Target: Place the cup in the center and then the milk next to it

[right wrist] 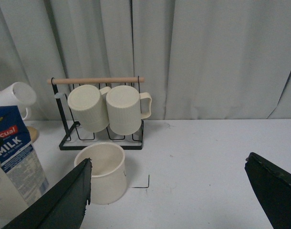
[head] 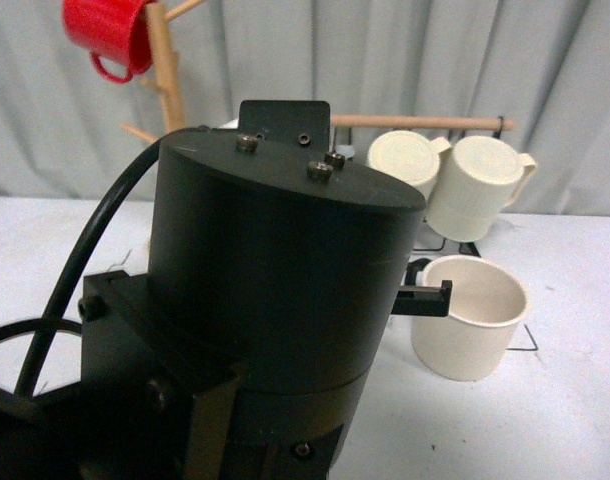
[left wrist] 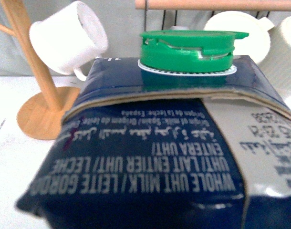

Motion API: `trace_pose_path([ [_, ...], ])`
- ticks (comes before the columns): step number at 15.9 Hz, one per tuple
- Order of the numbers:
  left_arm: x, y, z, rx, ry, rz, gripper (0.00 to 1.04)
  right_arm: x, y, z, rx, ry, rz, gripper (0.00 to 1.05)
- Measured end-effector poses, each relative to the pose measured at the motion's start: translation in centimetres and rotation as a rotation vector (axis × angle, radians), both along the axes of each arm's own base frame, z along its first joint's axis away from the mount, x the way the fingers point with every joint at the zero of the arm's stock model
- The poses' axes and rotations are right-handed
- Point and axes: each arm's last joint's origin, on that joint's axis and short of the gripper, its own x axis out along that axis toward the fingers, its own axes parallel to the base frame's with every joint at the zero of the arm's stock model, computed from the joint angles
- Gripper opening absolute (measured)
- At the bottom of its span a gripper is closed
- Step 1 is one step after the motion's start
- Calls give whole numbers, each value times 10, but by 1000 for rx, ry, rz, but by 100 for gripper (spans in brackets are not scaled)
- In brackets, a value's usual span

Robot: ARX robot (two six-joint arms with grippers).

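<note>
Milk looms against left tool, grip cannot be told; right tool splayed empty beside cup.

- The cup stands on the table, right of the middle in the front view.
- The rack stands just behind it, and two mugs hang side by side from its rod.
- The mug tree stands left of the rack, with one mug on a high peg and a small mug on a lower one.
- The milk is near the cup but apart from it, on the mug tree's side, in front of the tree's base.
</note>
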Motion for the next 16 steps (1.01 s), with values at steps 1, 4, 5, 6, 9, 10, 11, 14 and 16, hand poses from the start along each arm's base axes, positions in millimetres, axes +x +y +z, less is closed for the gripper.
trace_pose_path([
  [1,2,-7,0,-8,7,-8,23,0,0,0,0,0,0,98],
  [4,10,-20,-1,-21,9,2,23,0,0,0,0,0,0,98],
  [5,13,-23,0,-26,3,2,23,0,0,0,0,0,0,98],
  [6,16,-28,-1,-29,0,2,23,0,0,0,0,0,0,98],
  [9,24,-34,-5,-40,-20,12,23,0,0,0,0,0,0,98],
  [10,32,-33,-5,-43,-29,27,23,0,0,0,0,0,0,98],
  [11,37,-31,-5,-42,-53,34,23,0,0,0,0,0,0,98],
  [14,46,-23,-6,-22,-73,29,22,0,0,0,0,0,0,98],
  [16,46,-18,-8,-26,-82,28,22,0,0,0,0,0,0,98],
])
